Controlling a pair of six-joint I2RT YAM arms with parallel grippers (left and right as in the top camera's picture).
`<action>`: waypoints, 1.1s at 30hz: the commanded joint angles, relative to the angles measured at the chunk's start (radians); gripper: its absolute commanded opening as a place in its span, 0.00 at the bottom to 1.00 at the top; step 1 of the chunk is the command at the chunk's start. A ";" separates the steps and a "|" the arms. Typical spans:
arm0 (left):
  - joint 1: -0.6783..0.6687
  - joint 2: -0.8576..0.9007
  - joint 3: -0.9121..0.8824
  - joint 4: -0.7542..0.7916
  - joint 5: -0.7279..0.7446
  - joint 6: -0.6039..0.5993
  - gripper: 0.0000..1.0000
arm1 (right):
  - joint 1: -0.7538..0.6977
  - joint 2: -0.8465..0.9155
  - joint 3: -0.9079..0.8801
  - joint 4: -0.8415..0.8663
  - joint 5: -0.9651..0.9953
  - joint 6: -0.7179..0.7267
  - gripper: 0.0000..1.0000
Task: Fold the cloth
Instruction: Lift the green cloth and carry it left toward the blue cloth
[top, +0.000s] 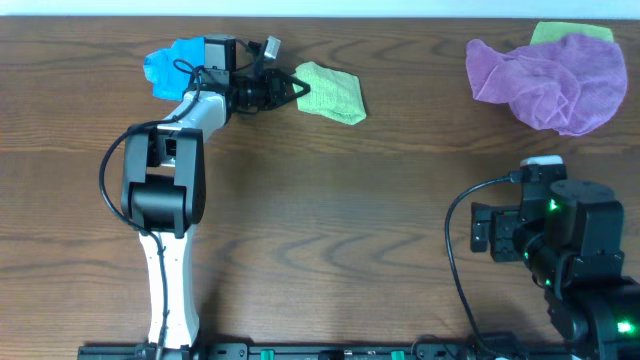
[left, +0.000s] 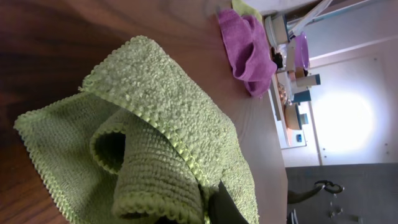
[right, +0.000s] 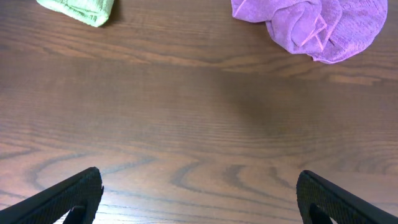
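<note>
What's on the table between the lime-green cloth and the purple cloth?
Nothing: the table between the lime-green cloth and the purple cloth is bare wood. The overhead view shows it, and the right wrist view agrees.

This is looking like a robotics lab or test room, not a home. A white-and-black left arm (top: 165, 190) and a black right arm (top: 570, 240) are standing at the front edge of a dark wood-grain desk (top: 330, 230), with a rail (top: 300, 351) running along that edge. Green lights (top: 551, 207) are glowing on the right arm and a black cable (top: 447, 235) is looping beside it. A lime-green cloth (top: 335, 92), a blue cloth (top: 165, 65) and a purple cloth (top: 550, 75) are lying loose on the desk. Past its far end, a side counter (left: 289, 93) is carrying small containers beneath pale wall panels (left: 348, 37).
</note>
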 joint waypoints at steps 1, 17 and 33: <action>0.007 -0.039 0.021 -0.012 0.005 0.004 0.06 | -0.006 -0.002 -0.003 -0.001 0.006 -0.011 0.99; 0.042 -0.124 0.080 -0.328 -0.092 0.267 0.06 | -0.006 -0.002 -0.003 -0.001 0.006 -0.011 0.99; 0.102 -0.124 0.340 -0.867 -0.398 0.672 0.06 | -0.006 -0.002 -0.003 -0.001 0.006 -0.011 0.99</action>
